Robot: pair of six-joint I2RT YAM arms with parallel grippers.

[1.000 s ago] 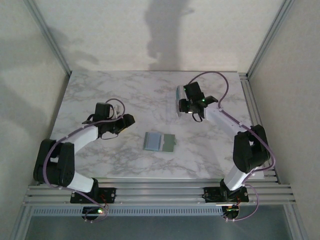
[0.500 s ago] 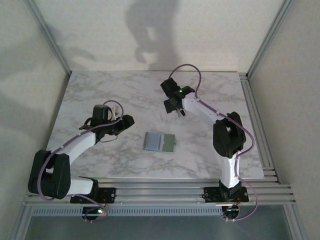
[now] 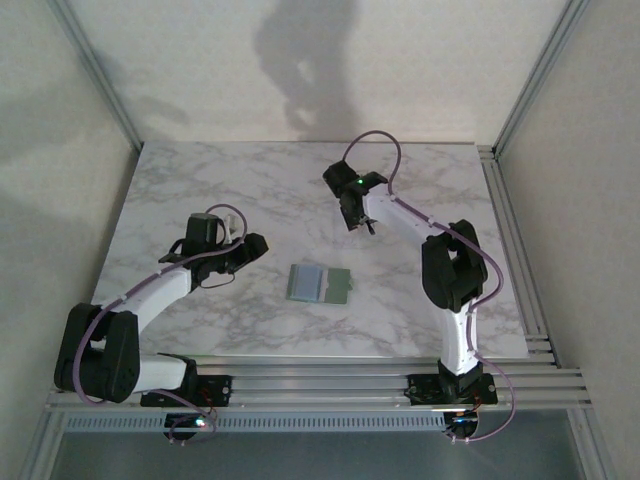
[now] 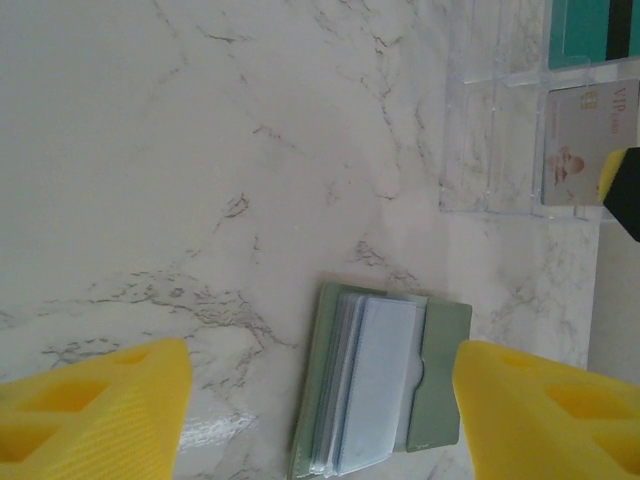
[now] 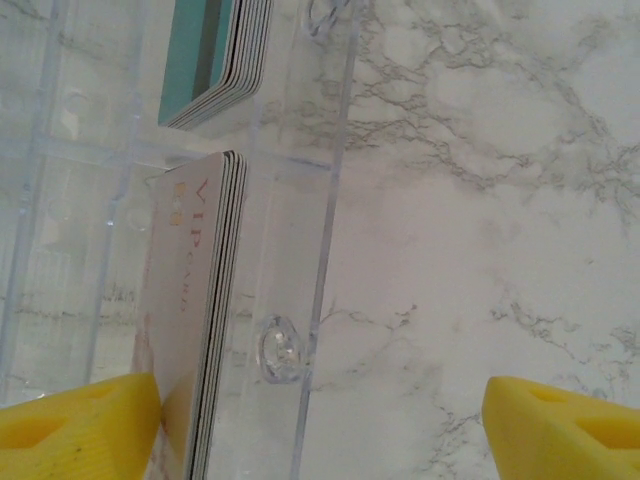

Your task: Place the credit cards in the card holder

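White marble-pattern table, both arms reached out over it. The small sage-green folding rectangular card holder is laid open and flat in the middle of the table, towards the near edge, between the two arms and touched by neither. In the left wrist view the card holder is seen with a pale blue-grey fanned stack on its left half and a green pocket flap on its right. Whether that stack is cards or inserts cannot be told.

The left gripper is held left of the card holder and a bit farther back, clear of it. Its yellow fingers are spread wide, with nothing pinched.

The right gripper is held farther back and a little right of the card holder, over a clear acrylic compartment tray. Its yellow fingers are spread wide, and nothing is seen clamped. A stack of thin teal plastic cards is held in one compartment, a stack of thin pale pink-white plastic cards printed "VIP" in the next. One fingertip is seen just beside the VIP cards; contact cannot be told.

The same tray is picked up at the upper right of the left wrist view, apart from the card holder.
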